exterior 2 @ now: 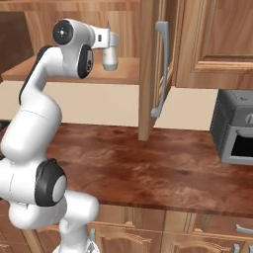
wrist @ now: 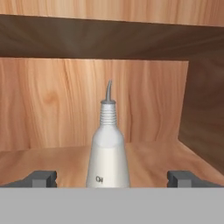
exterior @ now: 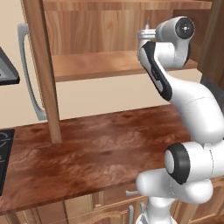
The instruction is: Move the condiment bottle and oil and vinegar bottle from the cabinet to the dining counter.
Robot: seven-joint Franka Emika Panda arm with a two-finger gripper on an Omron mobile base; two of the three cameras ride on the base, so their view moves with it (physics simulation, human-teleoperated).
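The oil and vinegar bottle (wrist: 108, 148), pale grey-white with a thin curved spout, stands upright on the inner shelf (exterior: 96, 63) of the open cabinet (exterior 2: 150, 64). My gripper (wrist: 112, 178) is open, its fingertips (wrist: 41, 178) wide apart on either side of the bottle's lower body and not touching it. From the right base view the bottle (exterior 2: 109, 58) stands just in front of the hand (exterior 2: 101, 38). From the left, the arm hides all but its spout (exterior: 148, 24). The condiment bottle and the dining counter are out of view.
A cabinet door (exterior: 41, 65) with a grey bar handle (exterior 2: 162, 69) hangs open on each side of the arm. Below runs a reddish-brown counter (exterior: 96, 148) with a black stovetop (exterior: 3, 153) at its left. A grey toaster oven (exterior 2: 234, 128) stands at the right.
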